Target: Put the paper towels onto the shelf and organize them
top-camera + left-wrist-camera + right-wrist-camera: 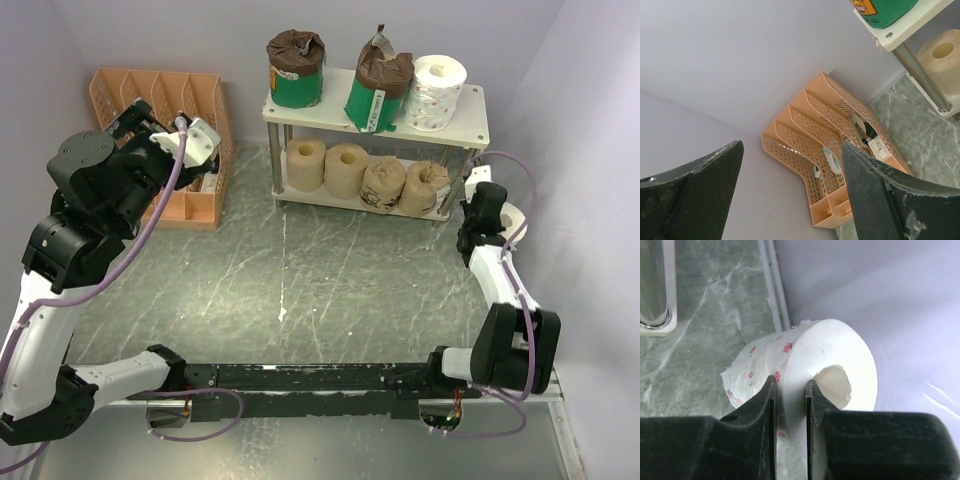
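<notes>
My right gripper [790, 390] is shut on the wall of a white paper towel roll [810, 355] with small red speckles. One finger is inside its core hole and the other is outside. This roll [513, 222] lies by the right wall, just right of the shelf [478, 110]. The top board carries two green-banded rolls [296, 68] and a white roll [438, 90]. Several beige rolls [346, 168] line the lower board. My left gripper [200, 140] hangs open and empty over the far left, its fingers [890, 200] wide apart.
An orange slotted file organizer [165, 130] stands against the back left wall, with small items in its slots [867, 135]. The right side wall [890, 300] is right behind the held roll. A silver shelf leg [655, 315] stands to its left.
</notes>
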Robot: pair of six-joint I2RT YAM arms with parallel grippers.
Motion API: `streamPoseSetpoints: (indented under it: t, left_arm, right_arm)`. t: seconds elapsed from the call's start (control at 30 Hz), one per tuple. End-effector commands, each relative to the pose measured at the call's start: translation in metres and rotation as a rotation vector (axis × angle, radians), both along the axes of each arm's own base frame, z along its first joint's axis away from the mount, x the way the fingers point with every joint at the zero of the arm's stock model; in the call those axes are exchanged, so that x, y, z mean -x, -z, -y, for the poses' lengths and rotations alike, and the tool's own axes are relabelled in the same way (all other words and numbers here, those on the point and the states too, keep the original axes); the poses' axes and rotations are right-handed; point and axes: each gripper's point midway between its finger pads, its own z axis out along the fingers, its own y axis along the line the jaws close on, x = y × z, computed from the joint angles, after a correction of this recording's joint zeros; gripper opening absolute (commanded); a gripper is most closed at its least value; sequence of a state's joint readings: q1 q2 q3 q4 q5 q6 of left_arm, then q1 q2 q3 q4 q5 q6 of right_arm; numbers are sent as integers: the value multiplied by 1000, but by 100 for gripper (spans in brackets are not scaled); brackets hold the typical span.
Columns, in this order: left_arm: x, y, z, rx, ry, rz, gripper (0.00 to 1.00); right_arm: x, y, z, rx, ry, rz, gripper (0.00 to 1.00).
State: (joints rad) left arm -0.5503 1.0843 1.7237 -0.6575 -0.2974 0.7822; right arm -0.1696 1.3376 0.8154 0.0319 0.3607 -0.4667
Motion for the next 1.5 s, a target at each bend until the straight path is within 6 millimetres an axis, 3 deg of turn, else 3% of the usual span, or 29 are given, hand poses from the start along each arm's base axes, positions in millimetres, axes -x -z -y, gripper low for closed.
streamPoseSetpoints:
  t: [0.0,0.17,0.47,0.6,0.9,1.13,1.47]
  left_arm:
    - [-1,-23,-9,18,-39,73,90]
    - [-4,-23,-8,18,-45,72,90]
    - [-10,-11,-9,-7,-71,46,89]
    - [-12,-11,-9,2,-75,41,89]
    - [-11,-28,-15,51,-110,72,88]
    - [-10,-31,-23,71,-149,90,89]
    - [-10,-37,-35,76,-190,112,88]
  right_arm:
    - [22,-32,4,-18,83,86,0]
    - [33,-85,-4,-8,44,176,0]
    - [35,-245,-23,53,-101,314,0]
    - [26,-286,-29,71,-159,347,0]
    - [-27,-325,-50,112,-268,353,0]
    - [-74,-343,-82,161,-319,367,0]
    - [-104,-348,-125,218,-380,368,0]
